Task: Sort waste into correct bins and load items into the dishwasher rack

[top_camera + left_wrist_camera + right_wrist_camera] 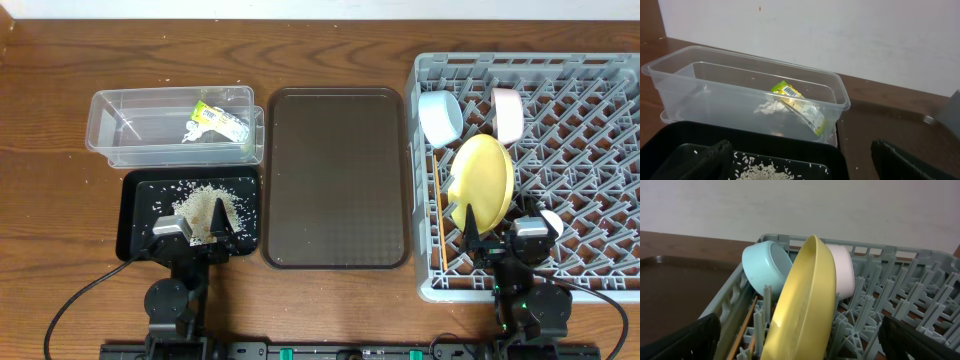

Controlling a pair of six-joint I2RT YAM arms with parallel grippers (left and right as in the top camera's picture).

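The yellow-green wrapper (220, 120) lies in the clear tub (110, 125) and also shows in the left wrist view (797, 102). Rice scraps (205, 205) lie piled in the black bin (135, 215). My left gripper (195, 228) is open and empty over the black bin's near edge. The grey rack (580, 150) holds the light blue bowl (440, 115), white bowl (507, 112), yellow plate (483, 180) on edge, chopsticks (442, 235) and a pale cup (552, 222). My right gripper (500, 235) is open and empty just in front of the plate (805, 295).
A flat brown tray (335, 180) lies between the bins and the rack. The wooden table (50, 200) extends left of the bins. Cables run from both grippers out to the sides. A white wall stands behind the table.
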